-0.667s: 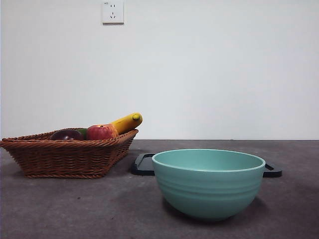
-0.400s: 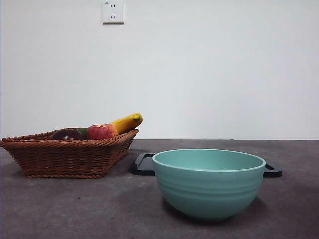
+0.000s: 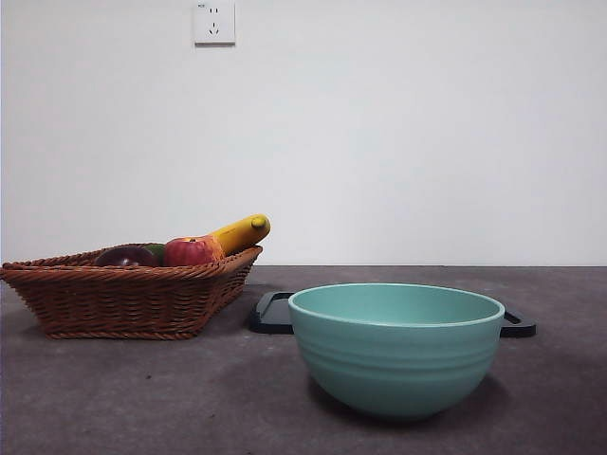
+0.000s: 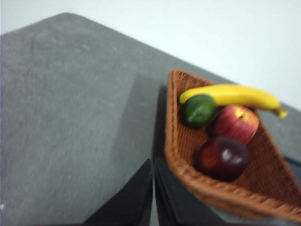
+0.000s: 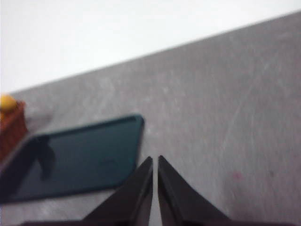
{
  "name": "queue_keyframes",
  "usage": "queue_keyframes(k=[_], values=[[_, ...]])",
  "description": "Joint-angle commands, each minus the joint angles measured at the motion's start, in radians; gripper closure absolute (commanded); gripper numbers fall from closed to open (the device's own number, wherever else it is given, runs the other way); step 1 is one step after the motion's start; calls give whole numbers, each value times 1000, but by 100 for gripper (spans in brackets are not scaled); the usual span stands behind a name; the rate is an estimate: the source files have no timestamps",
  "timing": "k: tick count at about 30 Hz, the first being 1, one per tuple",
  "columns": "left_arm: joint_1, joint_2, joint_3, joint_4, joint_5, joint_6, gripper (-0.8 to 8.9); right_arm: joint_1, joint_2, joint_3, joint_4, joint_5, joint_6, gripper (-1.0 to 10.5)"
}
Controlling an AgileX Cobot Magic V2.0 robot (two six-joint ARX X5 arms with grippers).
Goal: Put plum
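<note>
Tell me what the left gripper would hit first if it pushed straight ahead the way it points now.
Probably bare table: the left gripper, shut, aims just beside the basket rim, though depth is unclear.

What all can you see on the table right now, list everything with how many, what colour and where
plum: one, dark maroon, in the basket beside the apple
apple: one, red with yellow streaks, in the basket between plum and banana
green fruit: one, green, in the basket against the banana
banana: one, yellow, across the basket, tip sticking past the rim
basket: one, brown wicker, on the table to the side of the bowl
bowl: one, pale teal, nearest the front camera
tray: one, dark, flat, behind the bowl
wall socket: one, white, on the wall
left tool: black, shut, above the table near the basket
right tool: black, shut, near the tray
</note>
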Motion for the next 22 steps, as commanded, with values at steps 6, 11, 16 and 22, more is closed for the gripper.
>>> queue_keyframes(k=[6, 11, 16, 22], values=[[1, 72, 182, -59, 28, -8, 805, -2, 46, 205, -77, -5, 19, 936], [1, 190, 328, -143, 132, 50, 805, -2, 159, 364, -221, -43, -32, 936], [-1, 346, 475, -247, 257, 128, 805, 0, 309, 523, -356, -127, -81, 936], [-23, 515, 630, -373, 388, 214, 805, 44, 458, 697, -497, -159, -137, 936]])
